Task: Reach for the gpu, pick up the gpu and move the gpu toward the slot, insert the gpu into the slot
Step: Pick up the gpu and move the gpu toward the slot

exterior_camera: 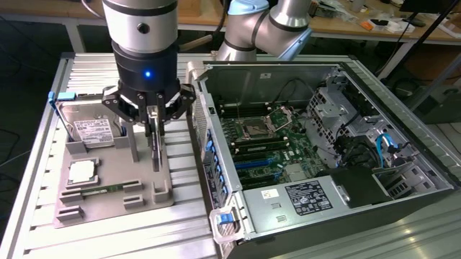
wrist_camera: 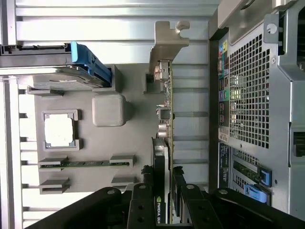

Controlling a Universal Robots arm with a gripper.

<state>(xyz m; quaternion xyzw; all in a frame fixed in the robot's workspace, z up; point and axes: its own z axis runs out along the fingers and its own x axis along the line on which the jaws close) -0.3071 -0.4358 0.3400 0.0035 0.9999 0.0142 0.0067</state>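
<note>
Pinching gpu [exterior_camera: 155, 148] across its upper edge, gripper [exterior_camera: 153, 117] set narrow, one finger on each face and, by the look, bearing on the card. Hanging upright above grey fixture tray [exterior_camera: 108, 204], lifted clear of tray posts; tray at 9 o'clock of open computer case [exterior_camera: 252, 81] in exterior view. Hard drive [exterior_camera: 90, 128] at 10 o'clock of card, near. Blue slots [exterior_camera: 253, 162] on board inside case, about 4 o'clock from gripper, well apart.

Step in hand judged as pick-up. To do well: hold grip square across card, pads on flat shroud and board, not on small parts; draw straight up along card's own plane, no twist, to keep lower edge and silver bracket [wrist_camera: 167, 45] clear of tray posts without snagging. Check for tilt or slip between fingers. Mind case wall close at 3 o'clock.

Pose: arm [exterior_camera: 140, 32] plumb over tray, wrist vertical, fingers pointing straight down, finger line crossing card's length at right angles.
</note>
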